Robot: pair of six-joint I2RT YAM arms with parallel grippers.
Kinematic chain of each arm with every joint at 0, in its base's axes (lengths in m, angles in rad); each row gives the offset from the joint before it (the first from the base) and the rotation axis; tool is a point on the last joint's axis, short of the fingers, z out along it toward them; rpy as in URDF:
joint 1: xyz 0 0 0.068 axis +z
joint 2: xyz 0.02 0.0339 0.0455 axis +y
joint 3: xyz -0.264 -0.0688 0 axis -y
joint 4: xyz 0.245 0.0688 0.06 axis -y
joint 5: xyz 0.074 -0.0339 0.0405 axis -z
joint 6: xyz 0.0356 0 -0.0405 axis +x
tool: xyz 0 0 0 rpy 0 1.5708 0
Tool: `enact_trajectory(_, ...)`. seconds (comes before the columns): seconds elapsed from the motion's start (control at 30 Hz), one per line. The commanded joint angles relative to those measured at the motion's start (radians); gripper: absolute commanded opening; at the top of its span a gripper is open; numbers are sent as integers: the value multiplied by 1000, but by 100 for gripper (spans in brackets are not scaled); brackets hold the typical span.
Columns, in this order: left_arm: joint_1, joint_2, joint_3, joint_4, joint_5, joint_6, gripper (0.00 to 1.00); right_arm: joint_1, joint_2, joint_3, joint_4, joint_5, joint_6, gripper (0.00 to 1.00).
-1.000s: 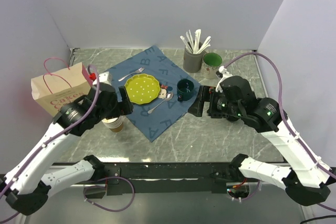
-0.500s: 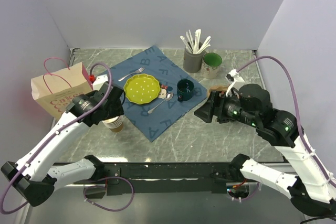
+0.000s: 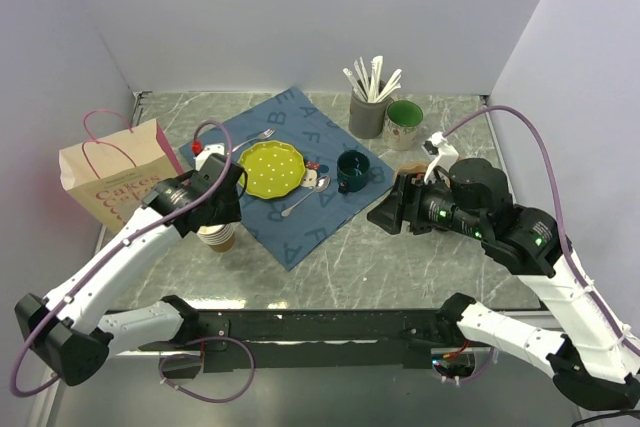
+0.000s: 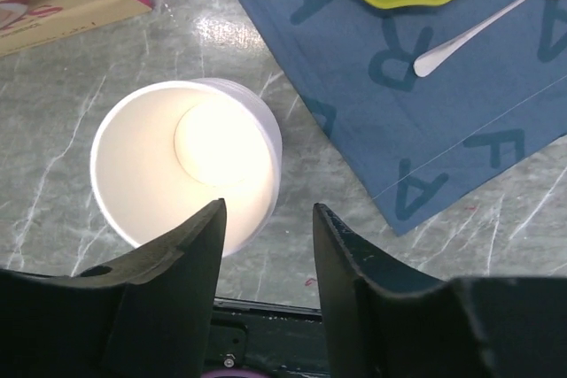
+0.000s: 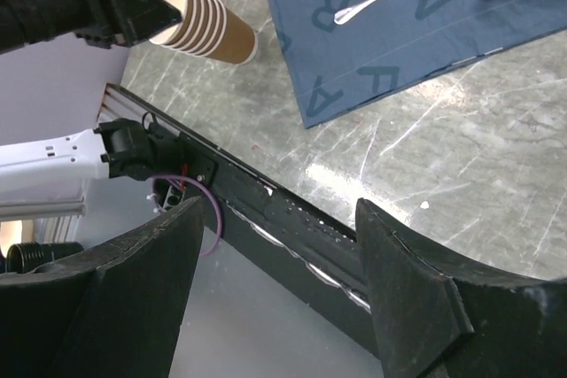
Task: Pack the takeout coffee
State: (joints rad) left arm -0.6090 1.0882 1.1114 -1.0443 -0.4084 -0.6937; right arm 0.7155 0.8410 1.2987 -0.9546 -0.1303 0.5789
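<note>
Although most of it is hidden behind the right arm, the takeout coffee (image 3: 412, 168) seems to be the brown shape on the worktop (image 3: 400, 257) just off the right edge of the blue cloth (image 3: 300, 147), close beside the dark mug (image 3: 352, 171) that stands on the cloth's right corner. Its black lid cannot be made out, nor can I tell whether it stands upright or lies over. The right gripper (image 5: 276, 210) has its fingers spread wide with nothing between them, and it points toward the cloth's near edge, so the cup lies behind its wrist, not ahead of the fingers. The left gripper (image 4: 267, 214), fingers likewise parted and empty, hangs off the cloth's left edge, directly above the stack of white-rimmed cups (image 4: 182, 165), with the paper bag (image 3: 110, 172) further left of the cloth. By my reading the right arm is much the nearer and would have to turn back toward the cup before closing on it.
</note>
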Motion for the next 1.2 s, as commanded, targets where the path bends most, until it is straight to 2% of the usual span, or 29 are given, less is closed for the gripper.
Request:
enact_trajectory(0.0, 3, 22, -4, 43, 22, 49, 48, -4, -23, -13, 51, -8, -4, 75)
enact_trajectory(0.37, 3, 41, -36, 72, 8, 98, 32, -4, -36, -26, 53, -2, -2, 73)
enact_trajectory(0.83, 3, 56, -18, 50, -6, 109, 19, -4, 10, 2, 56, -5, -17, 73)
enact_trajectory(1.17, 3, 62, 31, -5, -4, 120, 1, -2, 20, -3, 65, -9, -21, 73)
